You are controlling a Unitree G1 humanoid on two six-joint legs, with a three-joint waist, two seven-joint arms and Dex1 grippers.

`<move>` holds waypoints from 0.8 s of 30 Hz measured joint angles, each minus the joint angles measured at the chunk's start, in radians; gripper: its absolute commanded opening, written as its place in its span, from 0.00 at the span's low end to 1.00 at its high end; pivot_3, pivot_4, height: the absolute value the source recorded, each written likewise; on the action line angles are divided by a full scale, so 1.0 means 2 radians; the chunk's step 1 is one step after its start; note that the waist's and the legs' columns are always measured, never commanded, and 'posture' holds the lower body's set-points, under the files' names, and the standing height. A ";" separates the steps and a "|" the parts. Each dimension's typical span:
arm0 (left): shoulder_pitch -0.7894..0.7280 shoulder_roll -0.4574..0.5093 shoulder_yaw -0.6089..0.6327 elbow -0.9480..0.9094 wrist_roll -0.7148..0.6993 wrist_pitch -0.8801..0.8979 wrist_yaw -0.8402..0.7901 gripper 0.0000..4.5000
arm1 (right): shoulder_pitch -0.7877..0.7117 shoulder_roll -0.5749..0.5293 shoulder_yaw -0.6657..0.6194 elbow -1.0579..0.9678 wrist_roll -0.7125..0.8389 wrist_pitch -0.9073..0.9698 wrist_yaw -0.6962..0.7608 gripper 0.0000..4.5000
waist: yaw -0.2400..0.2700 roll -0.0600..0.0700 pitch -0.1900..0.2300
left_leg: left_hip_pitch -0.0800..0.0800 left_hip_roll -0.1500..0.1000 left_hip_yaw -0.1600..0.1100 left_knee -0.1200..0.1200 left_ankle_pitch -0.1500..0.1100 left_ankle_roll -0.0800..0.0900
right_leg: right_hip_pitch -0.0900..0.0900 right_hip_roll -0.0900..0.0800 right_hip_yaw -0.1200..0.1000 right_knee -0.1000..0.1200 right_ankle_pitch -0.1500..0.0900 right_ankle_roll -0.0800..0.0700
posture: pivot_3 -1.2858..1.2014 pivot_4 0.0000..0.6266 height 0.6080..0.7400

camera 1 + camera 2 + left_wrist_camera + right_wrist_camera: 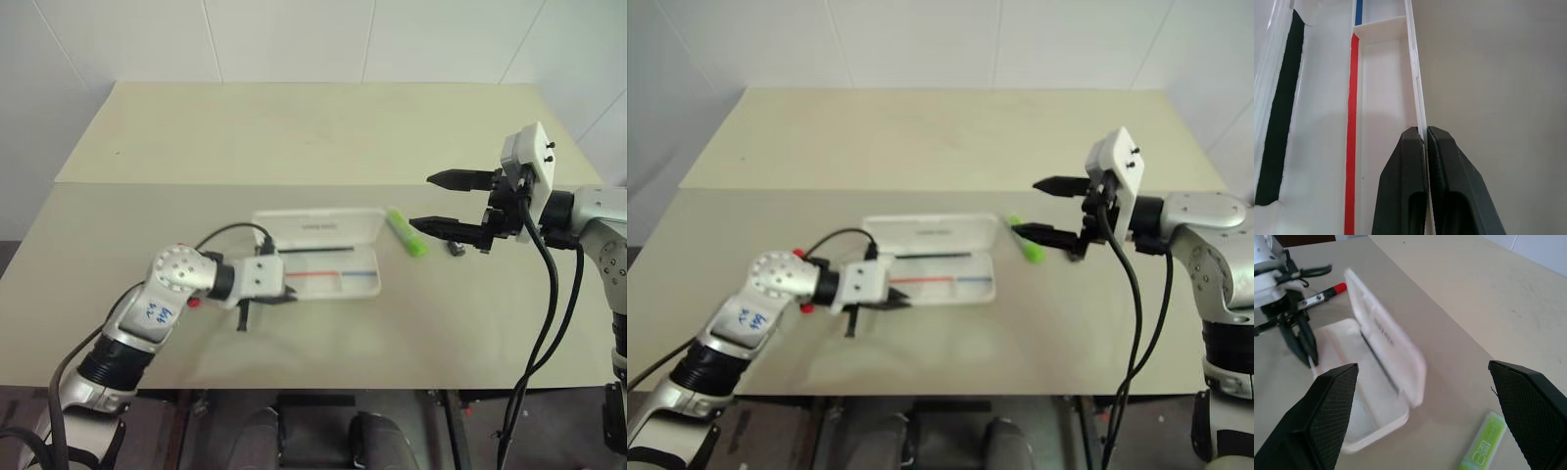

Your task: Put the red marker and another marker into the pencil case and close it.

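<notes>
The white pencil case (338, 279) lies open in the middle of the table with its lid (318, 227) standing up behind it. My left gripper (286, 295) is shut on the case's thin near wall (1415, 73) at its left end. The red marker (807, 307) lies on the table by my left wrist, mostly hidden by the arm; one red end (1339, 287) pokes out. The lime-green marker (407, 233) lies just right of the case. My right gripper (423, 202) hovers open above the table, right of the green marker, holding nothing.
A small dark grey block (454, 248) sits on the table under my right gripper. Red, blue and dark lines (1352, 122) run along the inside of the case. The table's near edge (323, 387) lies close behind my left arm.
</notes>
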State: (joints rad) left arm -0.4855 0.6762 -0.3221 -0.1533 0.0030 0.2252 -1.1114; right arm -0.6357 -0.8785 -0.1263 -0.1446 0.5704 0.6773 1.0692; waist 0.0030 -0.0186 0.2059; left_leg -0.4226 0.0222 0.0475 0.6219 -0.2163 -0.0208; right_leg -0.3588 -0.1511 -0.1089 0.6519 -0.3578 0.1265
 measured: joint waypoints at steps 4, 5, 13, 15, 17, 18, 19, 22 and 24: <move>0.000 -0.007 -0.013 -0.021 0.005 0.027 0.006 0.00 | 0.009 0.000 0.000 -0.002 0.000 0.000 0.000 1.00 | 0.003 0.000 0.000 | 0.000 0.000 0.000 0.001 0.000 0.000 | 0.000 0.000 0.000 0.000 0.000 0.000 | 0.52 0.24 1.00; 0.000 -0.009 -0.015 -0.025 0.007 0.034 0.009 0.00 | 0.009 -0.001 0.000 -0.003 0.000 0.000 0.000 1.00 | 0.004 0.000 0.000 | 0.000 0.000 0.000 0.001 0.000 0.000 | 0.000 0.000 0.000 0.000 0.000 0.000 | 0.52 0.24 1.00; -0.001 -0.023 -0.029 -0.052 0.029 0.082 0.030 0.00 | 0.010 -0.002 0.000 -0.005 0.001 0.000 0.000 1.00 | 0.013 0.000 0.000 | 0.000 0.000 0.000 0.003 -0.002 0.002 | 0.002 0.000 0.000 -0.003 0.001 0.001 | 0.52 0.24 1.00; -0.001 -0.023 -0.030 -0.060 0.031 0.095 0.031 0.12 | 0.011 -0.002 0.000 -0.005 0.001 0.000 0.000 1.00 | 0.013 0.000 0.000 | 0.000 0.000 0.000 0.003 -0.002 0.002 | 0.002 0.000 0.000 -0.003 0.001 0.001 | 0.52 0.24 1.00; 0.001 -0.027 -0.032 -0.065 0.031 0.109 0.039 0.25 | 0.011 -0.002 0.000 -0.005 0.001 0.000 0.000 1.00 | 0.013 0.000 0.000 | 0.000 0.000 0.000 0.003 -0.002 0.002 | 0.002 0.000 0.000 -0.003 0.001 0.001 | 0.52 0.24 1.00; 0.002 -0.030 -0.034 -0.067 0.031 0.115 0.041 0.32 | 0.011 -0.002 0.000 -0.005 0.001 0.000 0.000 1.00 | 0.012 0.000 0.000 | 0.000 0.000 0.000 0.003 -0.002 0.002 | 0.002 0.000 0.000 -0.003 0.001 0.001 | 0.52 0.24 1.00; 0.002 -0.032 -0.037 -0.071 0.031 0.121 0.043 0.39 | 0.011 -0.002 0.000 -0.005 0.001 0.000 0.000 1.00 | 0.012 0.000 0.000 | 0.000 0.000 0.000 0.003 -0.002 0.002 | 0.002 0.000 0.000 -0.003 0.001 0.001 | 0.52 0.24 1.00; 0.002 -0.036 -0.040 -0.074 0.031 0.133 0.048 0.63 | 0.011 -0.002 0.000 -0.004 0.000 0.000 0.000 1.00 | 0.011 0.000 0.000 | 0.000 0.001 0.000 0.003 -0.002 0.002 | 0.002 0.001 0.000 -0.003 0.001 0.001 | 0.52 0.24 1.00; 0.002 -0.036 -0.037 -0.077 0.030 0.141 0.054 0.77 | 0.011 -0.002 0.000 -0.004 0.000 0.000 0.000 1.00 | 0.011 0.000 0.000 | 0.000 0.001 0.000 0.003 -0.002 0.002 | 0.002 0.001 0.000 -0.003 0.001 0.001 | 0.52 0.24 1.00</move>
State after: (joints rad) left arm -0.4822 0.6047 -0.3969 -0.3074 0.0630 0.5064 -1.0035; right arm -0.6142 -0.8817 -0.1254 -0.1518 0.5712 0.6770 1.0693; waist 0.0254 -0.0184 0.2058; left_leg -0.4224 0.0243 0.0482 0.6281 -0.2205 -0.0174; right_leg -0.3552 -0.1497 -0.1084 0.6450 -0.3560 0.1277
